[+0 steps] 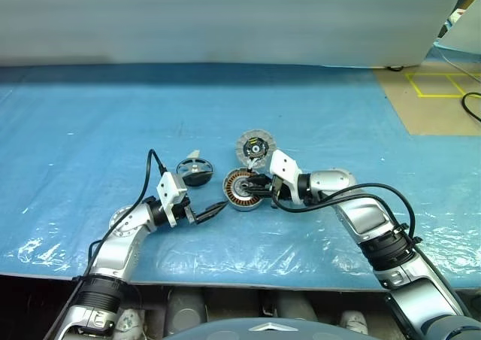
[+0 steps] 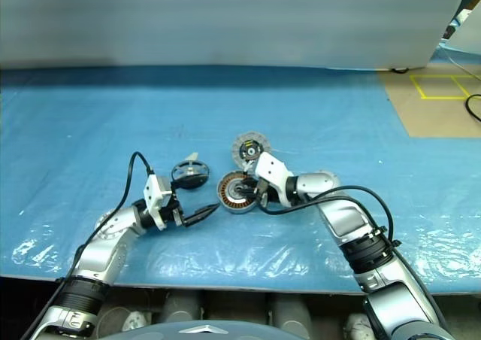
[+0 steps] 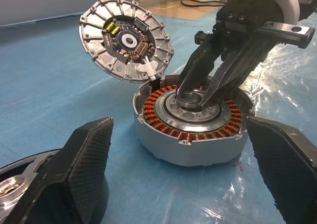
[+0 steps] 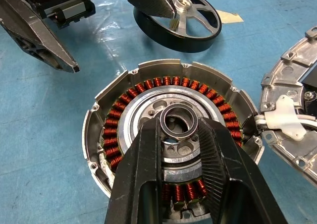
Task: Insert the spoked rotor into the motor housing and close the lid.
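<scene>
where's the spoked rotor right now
In the left eye view the spoked rotor lies on the blue sheet, left of the motor housing, just beyond the left gripper.

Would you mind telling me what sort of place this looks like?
Probably a workshop or robotics lab: a blue plastic sheet covers the bench, yellow tape lines mark a tan patch beside it, and a silver-grey copper-wound motor housing lies disassembled.

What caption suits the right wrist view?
Right gripper pinches the central hub of the motor housing; spoked rotor and lid lie alongside.
</scene>
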Robot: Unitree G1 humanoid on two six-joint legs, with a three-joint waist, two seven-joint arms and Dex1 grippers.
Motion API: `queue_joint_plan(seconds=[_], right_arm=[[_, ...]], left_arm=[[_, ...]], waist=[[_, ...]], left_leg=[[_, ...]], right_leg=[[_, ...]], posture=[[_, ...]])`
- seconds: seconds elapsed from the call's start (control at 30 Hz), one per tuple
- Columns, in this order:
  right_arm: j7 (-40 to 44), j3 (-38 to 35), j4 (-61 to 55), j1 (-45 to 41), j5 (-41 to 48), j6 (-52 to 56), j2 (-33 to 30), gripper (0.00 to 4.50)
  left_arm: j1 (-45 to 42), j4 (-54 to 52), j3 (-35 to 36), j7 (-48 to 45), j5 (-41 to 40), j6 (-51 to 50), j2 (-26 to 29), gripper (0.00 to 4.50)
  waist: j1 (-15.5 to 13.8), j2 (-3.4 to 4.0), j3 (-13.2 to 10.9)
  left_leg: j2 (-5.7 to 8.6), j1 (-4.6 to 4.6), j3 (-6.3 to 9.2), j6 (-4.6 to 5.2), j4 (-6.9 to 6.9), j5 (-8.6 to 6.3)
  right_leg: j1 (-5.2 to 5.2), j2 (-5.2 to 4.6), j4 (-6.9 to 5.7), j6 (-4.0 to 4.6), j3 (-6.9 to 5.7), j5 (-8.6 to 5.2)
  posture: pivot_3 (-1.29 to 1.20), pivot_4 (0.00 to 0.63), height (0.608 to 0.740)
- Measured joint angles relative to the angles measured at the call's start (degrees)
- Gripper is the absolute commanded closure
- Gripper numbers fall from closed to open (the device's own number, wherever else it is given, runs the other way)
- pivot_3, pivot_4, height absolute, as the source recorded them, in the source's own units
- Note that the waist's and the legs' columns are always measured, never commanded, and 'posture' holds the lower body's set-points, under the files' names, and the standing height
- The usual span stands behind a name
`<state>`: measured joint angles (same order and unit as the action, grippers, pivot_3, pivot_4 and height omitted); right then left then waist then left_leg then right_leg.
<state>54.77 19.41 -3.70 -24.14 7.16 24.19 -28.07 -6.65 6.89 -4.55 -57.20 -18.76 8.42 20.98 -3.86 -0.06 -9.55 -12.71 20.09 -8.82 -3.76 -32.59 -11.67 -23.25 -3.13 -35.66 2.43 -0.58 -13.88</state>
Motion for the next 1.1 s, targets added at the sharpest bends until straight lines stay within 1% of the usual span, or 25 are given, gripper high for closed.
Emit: queue_joint_plan(seconds=[1.1], right_arm=[[0.65, 0.15, -0.01, 0.05, -0.01, -0.24, -0.03, 3.84]], left_arm=[[-0.14, -0.01, 0.00, 0.21, 0.12, -0.32, 0.01, 0.00]], waist=[[0.01, 0.00, 0.00]], left_leg=[[0.00, 0.00, 0.00, 0.00, 0.01, 0.00]], right_leg=[[0.00, 0.00, 0.01, 0.00, 0.00, 0.00]], posture=[[0.00, 0.150, 0.740]])
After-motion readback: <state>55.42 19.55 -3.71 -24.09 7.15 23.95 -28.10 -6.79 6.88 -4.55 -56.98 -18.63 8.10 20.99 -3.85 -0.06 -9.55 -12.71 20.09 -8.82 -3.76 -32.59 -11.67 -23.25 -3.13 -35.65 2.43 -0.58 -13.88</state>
